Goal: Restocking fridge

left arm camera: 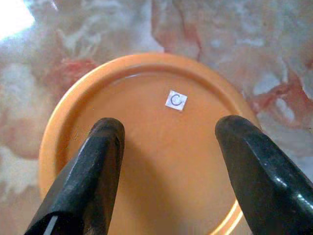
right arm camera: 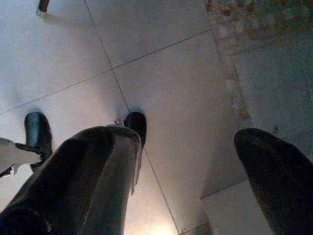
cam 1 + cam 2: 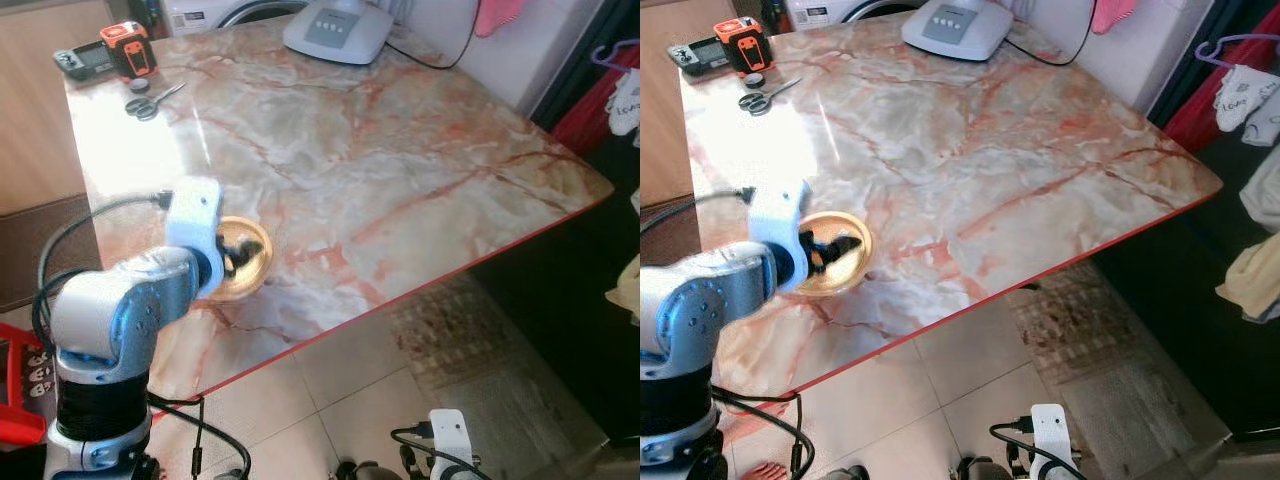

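Nearest the head camera, at nine o'clock, my left gripper (image 3: pixel 236 252) hangs over an orange plate (image 3: pixel 255 268) with its fingers spread and nothing between them. The plate sits on the marble table (image 3: pixel 400 170), close to the red edge nearest me. At five o'clock my right gripper (image 2: pixel 190 161) hangs idle over the floor tiles (image 2: pixel 161 73), fingers apart.

Risk, as I judge it: the plate is shallow and flat on slick marble, so a closing pinch may skid it toward that edge or slip off the rim.

Left wrist view alone shows a small sticker (image 1: pixel 175 100) on the plate and both fingers (image 1: pixel 98 166) over it. Head views alone show scissors (image 3: pixel 150 102) and a white appliance (image 3: pixel 338 30) at eleven and twelve o'clock.
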`<state>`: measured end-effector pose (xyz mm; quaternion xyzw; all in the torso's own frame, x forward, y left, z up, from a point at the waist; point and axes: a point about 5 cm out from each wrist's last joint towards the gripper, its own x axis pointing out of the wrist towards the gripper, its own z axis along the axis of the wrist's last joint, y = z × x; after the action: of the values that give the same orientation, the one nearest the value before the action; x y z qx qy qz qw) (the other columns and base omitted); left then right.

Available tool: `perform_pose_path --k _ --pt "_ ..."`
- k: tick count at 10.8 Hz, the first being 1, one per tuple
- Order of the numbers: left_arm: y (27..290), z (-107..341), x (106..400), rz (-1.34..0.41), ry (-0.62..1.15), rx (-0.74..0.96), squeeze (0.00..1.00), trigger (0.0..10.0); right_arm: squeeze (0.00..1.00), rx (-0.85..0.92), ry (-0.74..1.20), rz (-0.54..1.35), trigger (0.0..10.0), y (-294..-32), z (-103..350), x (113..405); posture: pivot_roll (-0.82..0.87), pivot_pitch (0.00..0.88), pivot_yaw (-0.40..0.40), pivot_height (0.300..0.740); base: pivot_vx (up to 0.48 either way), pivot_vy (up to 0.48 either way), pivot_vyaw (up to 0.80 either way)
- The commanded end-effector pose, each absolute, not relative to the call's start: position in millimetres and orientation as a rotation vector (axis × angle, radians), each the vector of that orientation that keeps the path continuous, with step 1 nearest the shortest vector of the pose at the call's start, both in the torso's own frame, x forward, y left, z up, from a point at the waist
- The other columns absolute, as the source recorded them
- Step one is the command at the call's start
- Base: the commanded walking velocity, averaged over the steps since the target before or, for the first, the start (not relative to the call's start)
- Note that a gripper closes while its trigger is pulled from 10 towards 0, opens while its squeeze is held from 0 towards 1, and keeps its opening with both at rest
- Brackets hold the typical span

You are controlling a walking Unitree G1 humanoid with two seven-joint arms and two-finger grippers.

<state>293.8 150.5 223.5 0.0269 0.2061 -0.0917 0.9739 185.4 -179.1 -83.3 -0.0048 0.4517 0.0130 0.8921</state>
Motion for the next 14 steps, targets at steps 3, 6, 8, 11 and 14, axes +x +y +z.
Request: perform_pose_path --k 3,6,8,11,14 --pt "154.2 217.8 290.2 -0.182 0.471 0.128 0.00 10.0 0.00 -0.012 0.982 0.029 10.0 -180.6 -88.2 175.6 -0.06 0.199 -0.059 0.740 0.000 0.000 0.00" --pt "151.6 205.9 285.2 -0.350 0.518 0.198 0.00 10.0 0.00 -0.009 0.986 0.033 10.0 -180.3 -88.3 175.5 -0.06 0.199 -0.059 0.740 0.000 0.000 0.00" --pt "161.9 200.5 287.1 -0.409 0.503 0.219 0.00 10.0 0.00 -0.009 0.988 0.033 10.0 -180.5 -88.5 175.3 -0.07 0.200 -0.061 0.740 0.000 0.000 0.00" --pt "174.0 196.1 289.0 -0.477 0.462 0.259 0.00 10.0 0.00 -0.013 0.992 0.033 10.0 -181.0 -88.5 175.2 -0.07 0.200 -0.065 0.740 0.000 0.000 0.00" --pt "189.7 198.4 284.4 -0.640 0.393 0.399 0.00 10.0 0.00 -0.017 0.994 0.034 10.0 -180.8 -88.5 175.4 -0.07 0.198 -0.064 0.740 0.000 0.000 0.00"
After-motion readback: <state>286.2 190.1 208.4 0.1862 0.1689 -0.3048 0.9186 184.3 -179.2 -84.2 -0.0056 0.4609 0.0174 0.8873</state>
